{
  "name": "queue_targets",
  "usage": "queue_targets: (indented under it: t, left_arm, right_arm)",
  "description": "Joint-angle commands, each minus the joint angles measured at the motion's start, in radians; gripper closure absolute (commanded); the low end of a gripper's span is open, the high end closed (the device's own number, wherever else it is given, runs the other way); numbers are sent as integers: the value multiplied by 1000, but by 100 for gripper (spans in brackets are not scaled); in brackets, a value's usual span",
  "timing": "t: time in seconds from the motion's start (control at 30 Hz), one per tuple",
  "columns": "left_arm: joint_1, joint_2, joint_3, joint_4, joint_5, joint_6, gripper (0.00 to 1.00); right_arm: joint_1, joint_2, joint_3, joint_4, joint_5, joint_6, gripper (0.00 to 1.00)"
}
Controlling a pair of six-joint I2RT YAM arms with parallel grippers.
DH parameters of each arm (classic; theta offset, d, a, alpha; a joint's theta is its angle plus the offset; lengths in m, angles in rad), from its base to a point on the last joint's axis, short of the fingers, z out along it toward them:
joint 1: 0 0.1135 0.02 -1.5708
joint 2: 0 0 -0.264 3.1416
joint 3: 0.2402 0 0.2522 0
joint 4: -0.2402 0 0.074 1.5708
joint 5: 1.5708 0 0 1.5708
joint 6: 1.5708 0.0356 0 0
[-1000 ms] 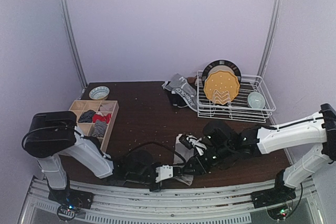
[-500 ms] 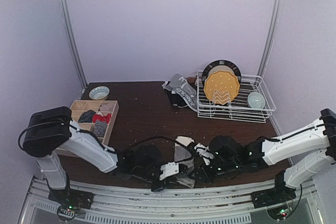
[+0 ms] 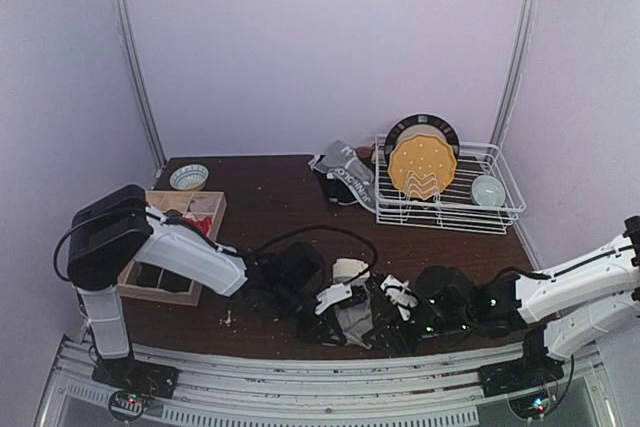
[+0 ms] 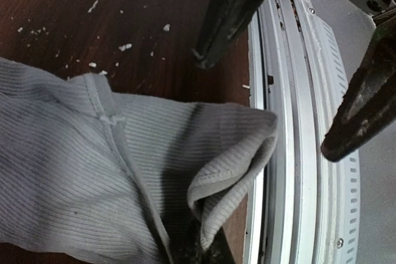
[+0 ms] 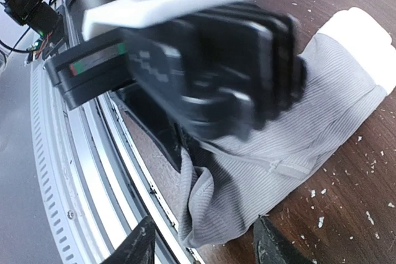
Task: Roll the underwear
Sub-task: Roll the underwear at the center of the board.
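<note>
A grey ribbed pair of underwear (image 3: 352, 325) with a white waistband lies at the table's front edge, between both grippers. My left gripper (image 3: 335, 315) is shut on a folded-up corner of it, seen at the bottom of the left wrist view (image 4: 197, 245), where the cloth (image 4: 74, 183) fills the left side. My right gripper (image 3: 385, 312) is open and empty in its own view (image 5: 204, 248), its fingers apart just past the cloth's (image 5: 322, 109) near corner. More underwear (image 3: 340, 175) lies in a heap at the back of the table.
A white dish rack (image 3: 500, 209) with a yellow plate (image 3: 422, 167) and a bowl stands back right. A wooden divided box (image 3: 212, 209) with socks is at the left, with a small bowl (image 3: 189, 177) behind it. The metal rail (image 4: 291, 153) runs just beyond the table edge.
My left arm has swung right and away from the front edge with the cloth's corner pinched. My right arm has drawn back to the right and closer to the front edge.
</note>
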Motion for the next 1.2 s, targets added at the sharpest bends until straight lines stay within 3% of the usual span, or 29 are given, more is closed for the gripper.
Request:
queue_targets:
  t: [0.0, 0.63, 0.7, 0.87, 0.9, 0.97, 1.1, 1.17]
  left_arm:
    - [18, 44, 68, -133, 95, -27, 100]
    - [74, 134, 157, -229, 171, -60, 100]
    - [76, 138, 162, -232, 167, -59, 100]
    - [76, 140, 170, -234, 159, -64, 100]
    - [76, 137, 167, -231, 155, -65, 98]
    - [76, 129, 161, -224, 143, -72, 83]
    - [74, 72, 116, -179, 132, -94, 54]
    - [72, 31, 81, -158, 113, -103, 46]
  right_arm:
    - [9, 20, 37, -40, 21, -63, 48]
    - [10, 216, 113, -40, -66, -106, 51]
    - [9, 230, 123, -49, -56, -98, 57]
    - [8, 235, 100, -2, -73, -32, 91]
    - [7, 234, 86, 12, -84, -15, 94]
    - [7, 234, 72, 36, -100, 17, 100]
    - [-3, 236, 54, 64, -120, 90, 100]
    - [-14, 235, 39, 83, -134, 123, 100]
